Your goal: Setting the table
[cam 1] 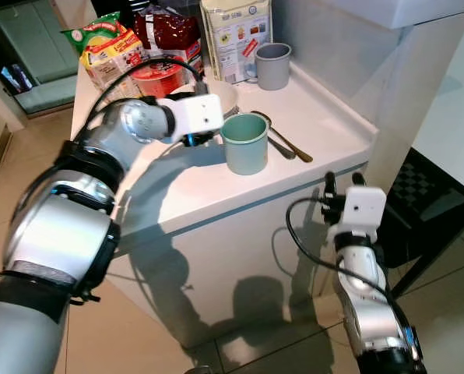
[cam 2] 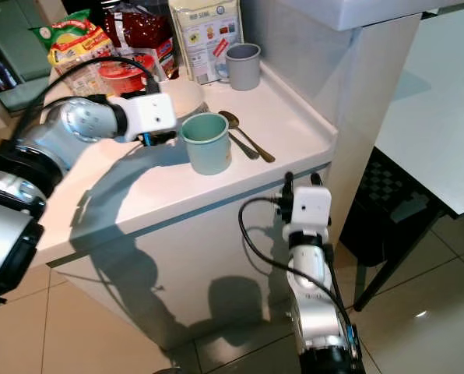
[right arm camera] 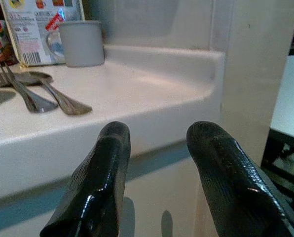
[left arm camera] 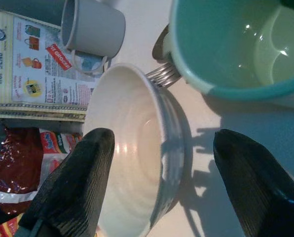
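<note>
on the counter [cam 1: 318, 128], left tool [left arm camera: 157, 185] straddles white bowl [left arm camera: 137, 148], fingers apart.

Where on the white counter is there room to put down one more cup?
The counter is bare on the right, between the grey mug, the spoon and the raised edge. The front strip before the green cup is free too. The back is crowded: white bowl and food packets.

Bright overall, pretty hard light. Casting crisp arm shadows across the glossy white counter [cam 1: 310, 125] toward 7 o'clock. Glare spots on the pale tiled floor [cam 2: 419, 315] around 4 o'clock. Slightly soft, bluish up close on the wrist cams.
</note>
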